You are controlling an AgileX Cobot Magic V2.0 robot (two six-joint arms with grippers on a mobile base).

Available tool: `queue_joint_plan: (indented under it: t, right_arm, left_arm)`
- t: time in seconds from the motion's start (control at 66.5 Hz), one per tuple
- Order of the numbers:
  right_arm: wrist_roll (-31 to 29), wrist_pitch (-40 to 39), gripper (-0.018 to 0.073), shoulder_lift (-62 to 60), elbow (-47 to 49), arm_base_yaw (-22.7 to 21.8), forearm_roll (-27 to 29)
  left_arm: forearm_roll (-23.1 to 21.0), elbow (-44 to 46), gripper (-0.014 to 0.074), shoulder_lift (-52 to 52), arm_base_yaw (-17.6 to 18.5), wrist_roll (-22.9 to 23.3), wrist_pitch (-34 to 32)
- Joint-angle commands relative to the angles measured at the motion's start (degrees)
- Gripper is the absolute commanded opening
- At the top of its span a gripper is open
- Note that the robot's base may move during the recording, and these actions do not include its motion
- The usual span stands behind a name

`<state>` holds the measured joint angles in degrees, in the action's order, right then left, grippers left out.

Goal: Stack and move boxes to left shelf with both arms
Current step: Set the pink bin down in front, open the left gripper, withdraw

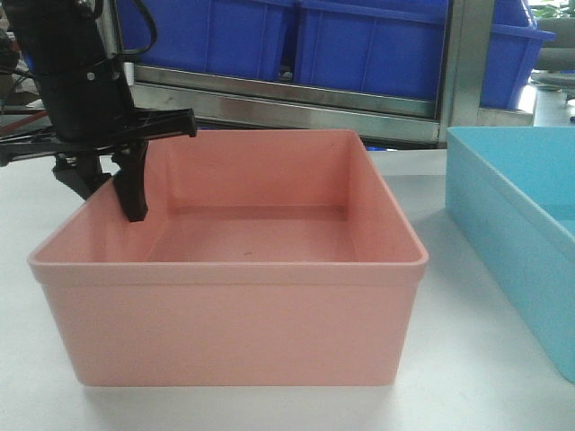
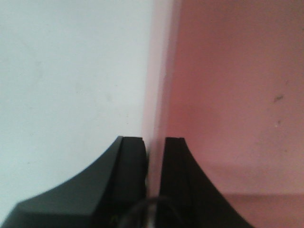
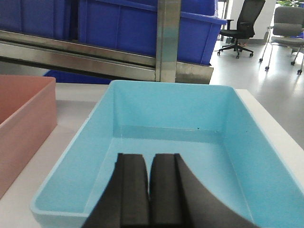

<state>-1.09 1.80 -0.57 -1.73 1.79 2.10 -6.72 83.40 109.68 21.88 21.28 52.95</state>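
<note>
The salmon pink box (image 1: 243,296) stands on the white table, in the middle of the front view. My left gripper (image 1: 113,199) straddles its left wall, one finger inside and one outside. In the left wrist view the gripper (image 2: 154,139) is shut on that thin pink wall (image 2: 159,85). The light blue box (image 1: 521,242) stands to the right of the pink one, apart from it. My right gripper (image 3: 149,156) is shut and empty, hovering over the near end of the light blue box (image 3: 166,142). The roller shelf is out of view.
Behind the boxes a stainless-steel rack (image 1: 296,99) with an upright post (image 1: 467,63) holds dark blue bins (image 1: 359,40). The white table (image 1: 476,359) runs around both boxes. Office chairs (image 3: 242,23) stand on the floor at the far right.
</note>
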Motion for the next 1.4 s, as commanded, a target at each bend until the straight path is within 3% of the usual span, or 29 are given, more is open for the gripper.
queue_joint_plan:
  t: [0.0,0.15,0.24,0.331,0.406,0.571,0.782,0.977,1.112,1.217,1.383]
  right_arm:
    - [-0.11,-5.71,0.0050,-1.19,1.12,0.07,-0.38]
    - [-0.11,-5.71,0.0050,-1.19,1.12,0.07,-0.38]
    - [-0.11,-5.65,0.0050,-1.19,1.12,0.07,-0.38]
    - [-0.11,-5.65,0.0050,-1.19,1.12,0.07,-0.38]
    - [-0.11,-5.65,0.0050,-1.19,1.12,0.07,-0.38]
    - [-0.11,-5.59,0.0050,-1.19,1.12,0.07,-0.38]
    - [-0.11,-5.59,0.0050,-1.19,1.12,0.07,-0.38]
    - [-0.11,-5.70,0.0050,-1.19,1.12,0.07,-0.38]
    - [-0.06,-6.51,0.0050,-1.19,1.12,0.07,-0.29]
    - [0.17,-7.77,0.0050,-1.19,1.42,0.07,4.07]
    - [0.17,-4.83,0.0050,0.03,5.78,0.07,6.12]
  left_arm:
    - [0.02,1.27,0.0001,-3.59,0.41,0.83,-1.08]
    - [-0.08,1.27,0.0049,-3.59,0.41,0.29,-0.58]
    - [-1.14,1.58,0.0194,-3.59,0.41,-1.76,0.39]
    - [-1.58,2.92,0.0401,-3.59,0.41,-2.94,1.97]
    - [-1.48,4.18,0.0510,-3.72,0.41,-3.07,2.92]
    - [-1.48,7.46,0.0553,-5.89,0.41,-9.07,6.67]
    - [1.89,5.66,0.0459,-17.65,0.41,-16.72,6.87]
    - [9.07,-3.36,0.0242,-34.54,0.41,-17.38,1.55]
    - [10.91,-12.53,0.0094,-46.03,0.41,-17.38,-5.28]
    - [13.25,-20.44,-0.0018,-54.68,0.41,-17.38,-10.35]
    - [16.87,-32.29,-0.0010,-65.70,0.41,-17.38,-16.51]
